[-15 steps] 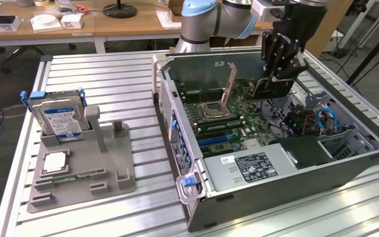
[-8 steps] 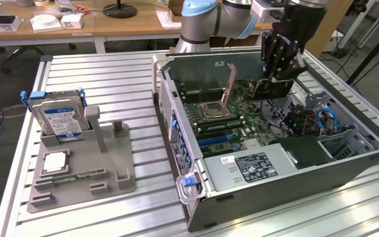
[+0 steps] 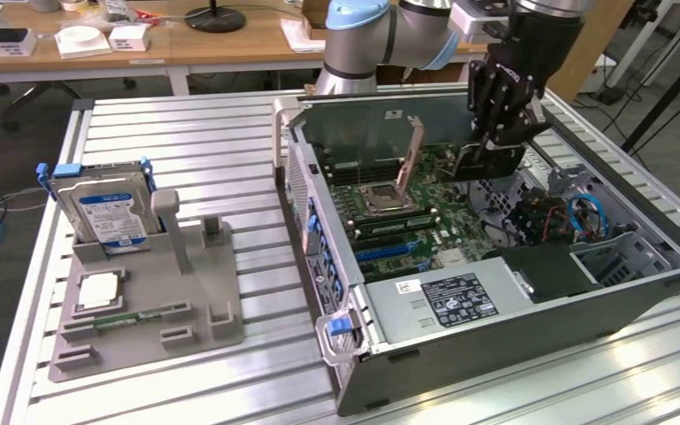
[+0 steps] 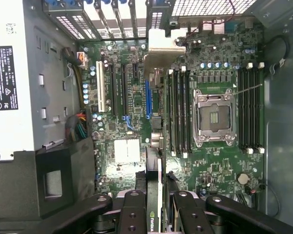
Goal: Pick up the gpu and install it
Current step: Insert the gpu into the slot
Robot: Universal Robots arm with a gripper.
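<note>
Black hand [image 3: 503, 137] clamps thin flat gpu [image 3: 487, 165] edge-on above green motherboard [image 4: 215, 170]

**Little legible print**

On the gpu [image 4: 159, 58], right at the gripper [image 4: 155, 195], sits a green-and-white logo mark [image 4: 151, 223]. The power supply label [image 4: 2, 78], off to the gripper's side, shows certification symbols, but its print is too small to read.

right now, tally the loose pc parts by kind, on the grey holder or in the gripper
hard drive: 1
memory stick: 1
pale square chip: 1
gpu: 1
total: 4
</note>
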